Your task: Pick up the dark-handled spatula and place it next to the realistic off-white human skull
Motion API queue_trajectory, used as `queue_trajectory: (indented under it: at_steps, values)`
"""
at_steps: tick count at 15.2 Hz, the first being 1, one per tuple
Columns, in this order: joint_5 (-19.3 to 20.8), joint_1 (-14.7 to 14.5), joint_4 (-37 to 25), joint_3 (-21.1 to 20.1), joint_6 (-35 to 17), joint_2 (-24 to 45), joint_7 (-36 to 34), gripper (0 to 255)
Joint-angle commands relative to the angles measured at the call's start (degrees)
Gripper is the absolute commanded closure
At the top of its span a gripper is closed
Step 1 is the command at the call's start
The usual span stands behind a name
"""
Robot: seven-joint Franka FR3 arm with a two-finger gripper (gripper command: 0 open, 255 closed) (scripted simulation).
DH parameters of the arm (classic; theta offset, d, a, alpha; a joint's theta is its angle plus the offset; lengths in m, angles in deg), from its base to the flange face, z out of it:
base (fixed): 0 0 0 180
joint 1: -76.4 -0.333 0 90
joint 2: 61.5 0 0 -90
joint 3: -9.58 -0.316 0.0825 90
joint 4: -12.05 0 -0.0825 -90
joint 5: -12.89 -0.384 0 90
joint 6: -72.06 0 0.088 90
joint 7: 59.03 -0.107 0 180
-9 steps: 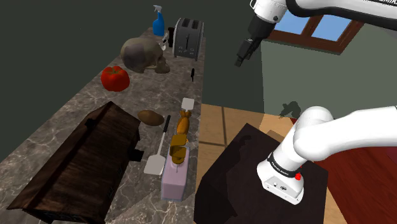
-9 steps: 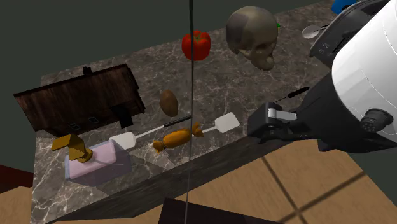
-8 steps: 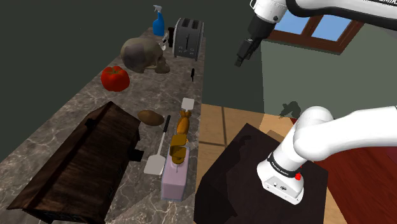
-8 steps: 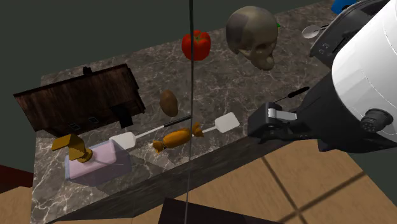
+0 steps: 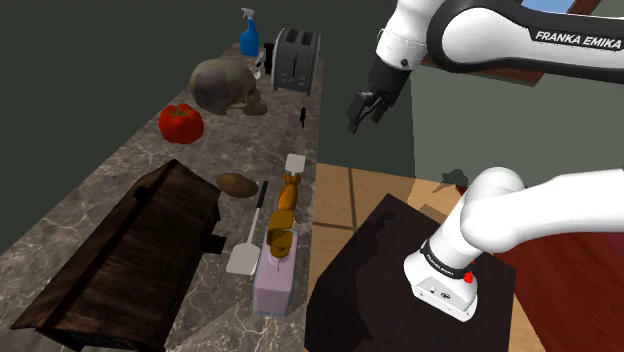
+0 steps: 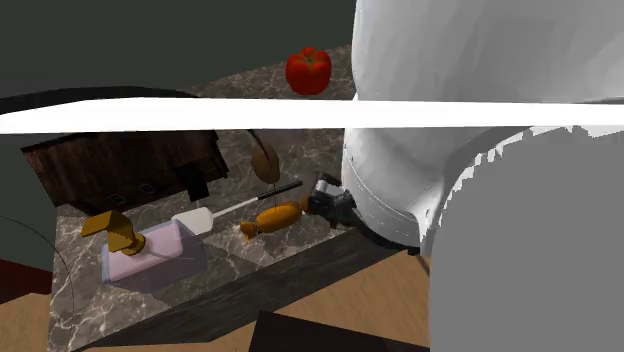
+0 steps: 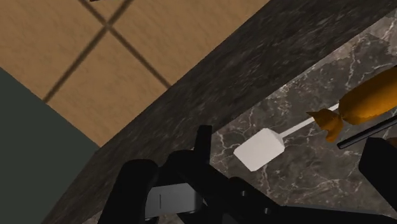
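Note:
The dark-handled spatula (image 5: 258, 212) lies on the marble counter (image 5: 150, 160), its white blade (image 5: 240, 260) toward the near end; in the second exterior view the spatula (image 6: 240, 206) lies beside an orange wrapped item (image 6: 275, 215). The greyish skull (image 5: 228, 85) rests at the counter's far end. My gripper (image 5: 365, 106) hangs open and empty in the air, above the counter's edge and between the skull's end and the spatula. In the wrist view my gripper (image 7: 289, 141) looks down on a second, light-handled spatula (image 7: 259, 149), with the dark handle (image 7: 362, 136) near the right finger.
A red tomato (image 5: 181, 122), a potato (image 5: 237, 184), a toaster (image 5: 296, 58) and a blue spray bottle (image 5: 249, 35) share the counter. A dark wooden box (image 5: 120, 255) and a pink container (image 5: 275, 278) sit at the near end. My white arm (image 6: 480, 150) hides the second exterior view's right.
My arm has swung down and toward the counter; the gripper is lower and further to the shoulder view's left. The arm now covers the skull in the second exterior view.

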Motion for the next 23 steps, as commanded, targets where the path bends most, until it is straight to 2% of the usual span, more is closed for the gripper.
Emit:
queue_trajectory:
  at_steps: [1,8,14,17,19,21,23]
  values:
    - [-2.0,0.1,1.1,-3.6,-1.7,0.9,-6.1,0]
    - [-7.3,1.6,1.1,-15.6,-8.5,8.3,-25.8,0]
    - [-8.1,5.7,-3.2,-26.4,-14.9,19.5,-43.5,0]
    - [-5.9,8.8,-6.7,-32.2,-17.9,26.6,-53.2,0]
    - [-2.9,11.2,-9.4,-36.0,-19.7,32.1,-60.5,0]
    - [1.7,13.4,-12.6,-39.6,-21.1,38.5,-68.5,0]
    - [8.0,14.6,-16.1,-42.2,-21.9,45.8,-77.5,0]
